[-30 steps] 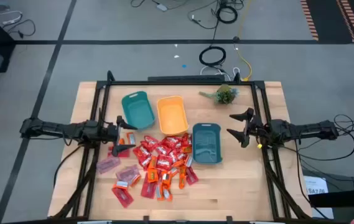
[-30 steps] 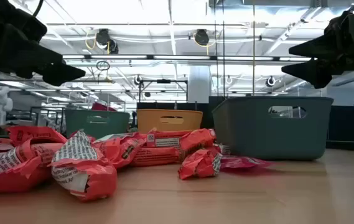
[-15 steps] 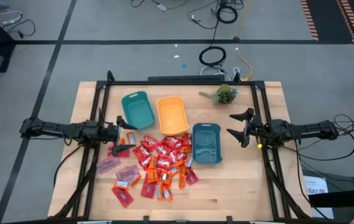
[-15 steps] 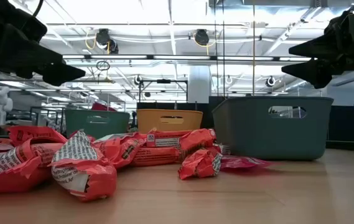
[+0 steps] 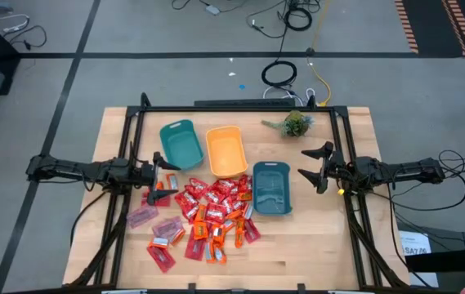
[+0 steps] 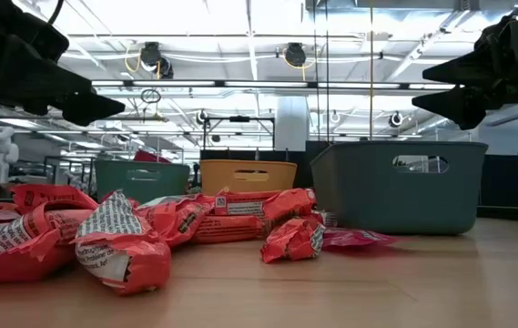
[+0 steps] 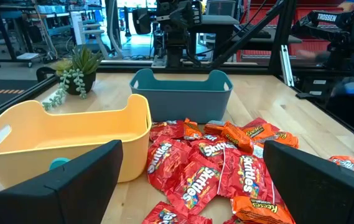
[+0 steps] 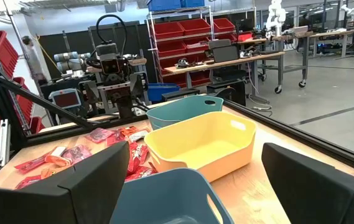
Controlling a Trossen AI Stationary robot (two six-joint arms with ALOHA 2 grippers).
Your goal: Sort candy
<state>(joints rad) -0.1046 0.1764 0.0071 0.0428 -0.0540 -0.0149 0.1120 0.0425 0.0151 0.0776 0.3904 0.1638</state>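
Currently both the left gripper (image 5: 160, 175) and right gripper (image 5: 312, 167) stand apart, empty; overlapping candy (image 5: 212, 204) risks multi-piece pickup.

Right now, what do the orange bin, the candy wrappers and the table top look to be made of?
Orange bin: likely moulded plastic, smooth matte walls with rounded rim and a cut-out handle. Candy: thin glossy film or foil wrappers, crinkled and catching light, printed brand lettering. Table top: wood, probably butcher-block, pale with visible plank strips, satin finish.
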